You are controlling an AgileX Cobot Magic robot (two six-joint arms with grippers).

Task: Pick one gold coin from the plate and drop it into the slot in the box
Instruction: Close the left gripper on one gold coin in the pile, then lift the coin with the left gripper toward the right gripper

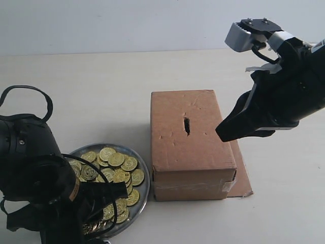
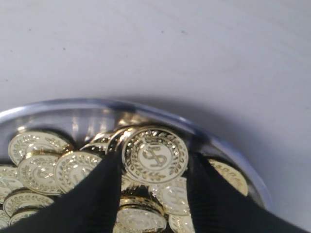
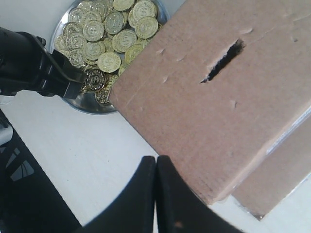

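Note:
The silvery plate holds a heap of gold coins at the front left. My left gripper is down in the plate. Its two black fingers close on the edges of one gold coin with a dollar sign, tipped up above the heap. The brown box stands in the middle with its dark slot in the top face. My right gripper hangs shut and empty above the box's right side. In the right wrist view its tips sit by the box, apart from the slot.
A flat brown cardboard sheet lies under the box and sticks out on its right. The left arm's black body and cables cover the plate's near left part. Bare pale tabletop lies behind the plate and box.

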